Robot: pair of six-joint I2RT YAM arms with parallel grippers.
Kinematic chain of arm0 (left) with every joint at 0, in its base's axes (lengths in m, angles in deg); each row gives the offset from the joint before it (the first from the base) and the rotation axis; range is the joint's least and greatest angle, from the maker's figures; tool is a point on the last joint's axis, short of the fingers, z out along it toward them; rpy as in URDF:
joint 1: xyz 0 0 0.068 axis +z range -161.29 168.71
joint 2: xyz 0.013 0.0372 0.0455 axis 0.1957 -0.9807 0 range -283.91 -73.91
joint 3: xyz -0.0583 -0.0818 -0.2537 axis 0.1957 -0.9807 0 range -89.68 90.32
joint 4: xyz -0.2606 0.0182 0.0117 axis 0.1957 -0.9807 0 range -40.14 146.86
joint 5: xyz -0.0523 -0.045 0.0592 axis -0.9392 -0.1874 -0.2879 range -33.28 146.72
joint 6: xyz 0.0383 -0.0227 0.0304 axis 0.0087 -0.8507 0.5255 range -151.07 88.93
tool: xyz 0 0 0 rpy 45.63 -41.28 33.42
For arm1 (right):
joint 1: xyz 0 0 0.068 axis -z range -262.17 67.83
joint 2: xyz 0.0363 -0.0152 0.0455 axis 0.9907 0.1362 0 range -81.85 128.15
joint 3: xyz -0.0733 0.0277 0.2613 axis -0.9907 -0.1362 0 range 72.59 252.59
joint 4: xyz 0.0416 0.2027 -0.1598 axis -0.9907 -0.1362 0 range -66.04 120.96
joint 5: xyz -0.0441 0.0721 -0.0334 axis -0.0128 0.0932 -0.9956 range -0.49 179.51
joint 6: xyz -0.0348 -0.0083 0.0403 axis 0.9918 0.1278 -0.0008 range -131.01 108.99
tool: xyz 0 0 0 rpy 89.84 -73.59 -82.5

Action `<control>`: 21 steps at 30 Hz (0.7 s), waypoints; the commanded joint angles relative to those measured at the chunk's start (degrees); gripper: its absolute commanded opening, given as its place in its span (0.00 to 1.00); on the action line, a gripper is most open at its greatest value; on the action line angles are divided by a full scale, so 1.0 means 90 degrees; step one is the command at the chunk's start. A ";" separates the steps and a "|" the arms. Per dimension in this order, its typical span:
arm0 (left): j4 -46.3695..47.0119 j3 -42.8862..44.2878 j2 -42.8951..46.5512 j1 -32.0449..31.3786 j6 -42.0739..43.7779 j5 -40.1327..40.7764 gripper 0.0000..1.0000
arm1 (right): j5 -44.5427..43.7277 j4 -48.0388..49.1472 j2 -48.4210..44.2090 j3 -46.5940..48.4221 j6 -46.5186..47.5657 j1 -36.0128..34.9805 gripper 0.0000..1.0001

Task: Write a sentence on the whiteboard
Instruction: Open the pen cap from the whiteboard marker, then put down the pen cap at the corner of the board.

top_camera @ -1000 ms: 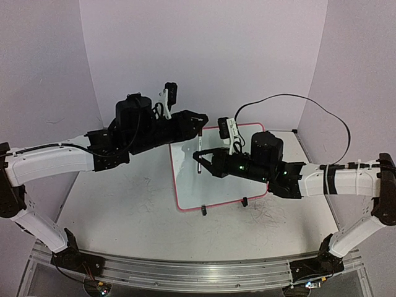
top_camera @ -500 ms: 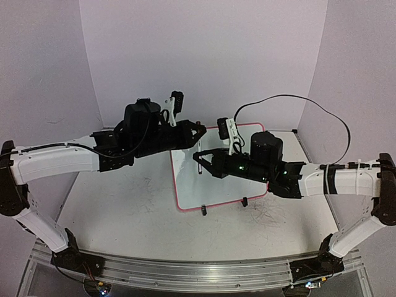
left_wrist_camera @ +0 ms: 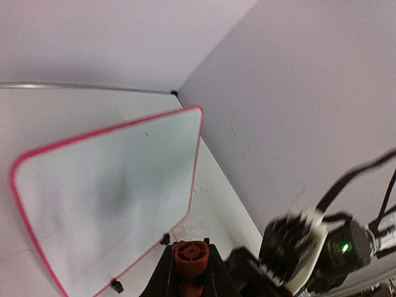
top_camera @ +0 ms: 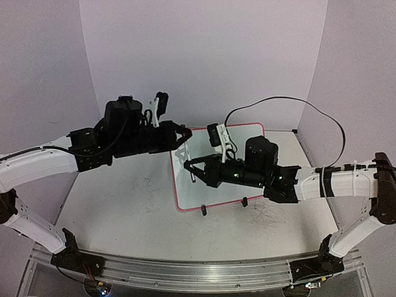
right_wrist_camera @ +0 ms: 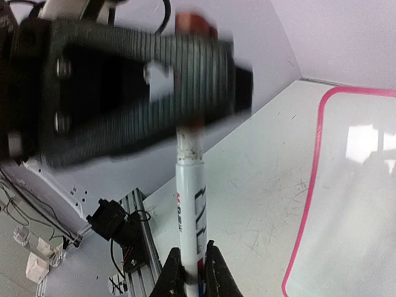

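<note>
The whiteboard lies flat on the scuffed worktop, close to the back and right walls, with open room on its left. Its clip-footed edge faces the arm bases. We see a smooth white face in a thin, rounded pink frame. The right jaws clamp a white marker; the left jaws pinch a round orange-red cap.

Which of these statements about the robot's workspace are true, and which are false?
1. The whiteboard shows no writing. True.
2. The right fingers hold a white marker. True.
3. The left fingers are open and empty. False: they are shut on a red cap.
4. The whiteboard's frame is blue. False: it is red-pink.
</note>
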 commanded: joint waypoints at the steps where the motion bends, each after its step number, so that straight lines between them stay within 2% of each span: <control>1: -0.0816 -0.0035 0.1232 0.0763 -0.0514 0.1886 0.00 | 0.0423 -0.0496 0.0037 -0.0462 0.0322 -0.0147 0.00; 6: -0.1299 -0.0538 0.1870 0.0776 -0.1136 0.2339 0.00 | 0.0394 -0.0550 0.0079 -0.0409 0.0397 -0.0181 0.00; 9: -0.2302 -0.0721 0.1936 0.0776 -0.1514 0.2714 0.00 | -0.0076 -0.0789 -0.0123 -0.0330 0.0564 -0.0182 0.00; 12: -0.3033 -0.1331 0.1876 0.0780 -0.1713 0.3006 0.00 | -0.0643 -0.0909 -0.0414 -0.0355 0.0622 -0.0170 0.00; 16: -0.3142 -0.2158 0.1150 0.1098 -0.1789 0.2656 0.00 | -0.0959 -0.1111 -0.0604 -0.0312 0.0741 -0.0169 0.00; 18: -0.3039 -0.2311 0.0628 0.1464 -0.1741 0.2197 0.00 | -0.1014 -0.1218 -0.0641 -0.0274 0.0789 -0.0173 0.00; 21: -0.2878 -0.2290 -0.0039 0.1646 -0.1496 0.1897 0.00 | -0.1048 -0.1320 -0.0704 -0.0252 0.0809 -0.0174 0.00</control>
